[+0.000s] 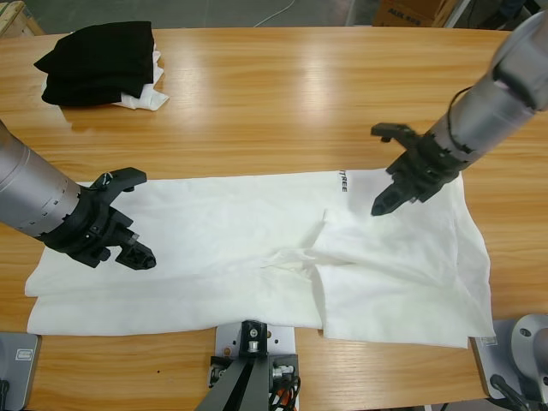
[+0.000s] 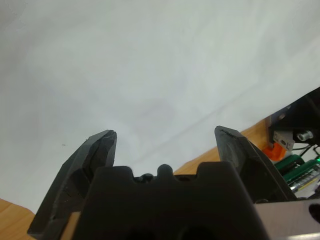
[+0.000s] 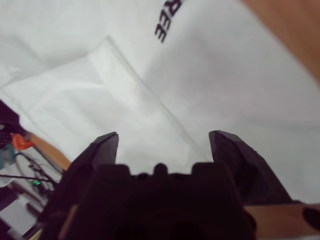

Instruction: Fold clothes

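The left gripper (image 1: 128,216) is being held wide apart, empty, over the left part of the white T-shirt (image 1: 231,248). The right gripper (image 1: 387,171) is likewise being held wide and empty above the shirt's right part, by some black lettering (image 1: 339,183). The shirt is being shown spread along the wooden table (image 1: 282,94)'s near edge.

A folded black garment (image 1: 98,62) is lying at the far-left corner of the wooden table (image 1: 282,94), sitting on a small white folded piece (image 1: 147,96). 1 cardboard box (image 1: 411,12) is showing beyond the far edge.
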